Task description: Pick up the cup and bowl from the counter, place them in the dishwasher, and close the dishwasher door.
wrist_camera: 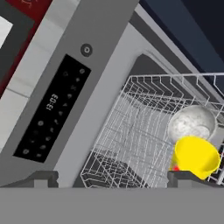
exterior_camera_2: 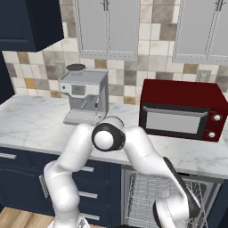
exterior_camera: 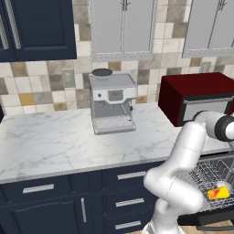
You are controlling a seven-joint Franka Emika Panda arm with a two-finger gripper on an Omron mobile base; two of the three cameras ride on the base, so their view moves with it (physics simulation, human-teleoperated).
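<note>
Door risk: door lies open below the rack; with the rack (wrist_camera: 131,131) pulled out over it, swinging it up could jam against the wire frame. Judged that the rack must go in first.
Arm risk: claw (wrist_camera: 111,177) sat low over the rack; lifting the door from there could catch the arm's elbow on the counter (exterior_camera: 55,141) edge above it.
Tip risk: cup leaned on the bowl; a bump from rack travel could roll it.
Dishwasher (wrist_camera: 65,109): open, control strip up and left of the claw, rack ahead of it.
Rack contents: bowl (wrist_camera: 191,124) ahead and right of the claw; cup (wrist_camera: 195,156) just ahead of the right tip, touching the bowl.
Counter: behind and above the claw; held coffee machine (exterior_camera: 112,101) and microwave (exterior_camera_2: 182,109), no cup or bowl seen on it.
Claw: jaws wide apart, gripping nothing.
Task stage: both items looked loaded; door closing not yet done.
</note>
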